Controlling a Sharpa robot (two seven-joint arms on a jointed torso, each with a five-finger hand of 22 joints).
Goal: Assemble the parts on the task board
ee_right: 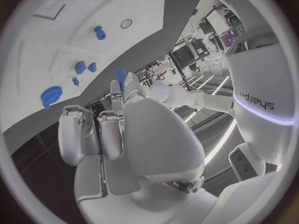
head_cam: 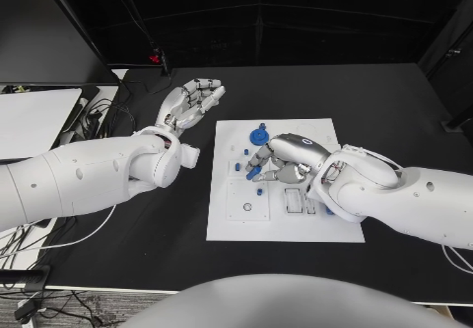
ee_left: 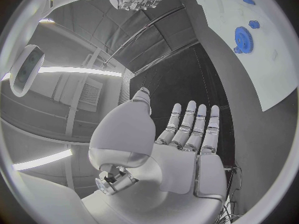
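The white task board lies in the middle of the black table. A blue gear stands near its far edge, with small blue parts in front of it. My right hand hovers over the board's middle and pinches a small blue part at its fingertips; the same blue part shows in the right wrist view, with the gear beyond. My left hand is held open with fingers apart over the bare table, just past the board's far left corner. The left hand holds nothing.
The board has rectangular slots and a round hole near its centre. Another blue part lies by my right forearm. A white sheet and cables sit at the table's left side.
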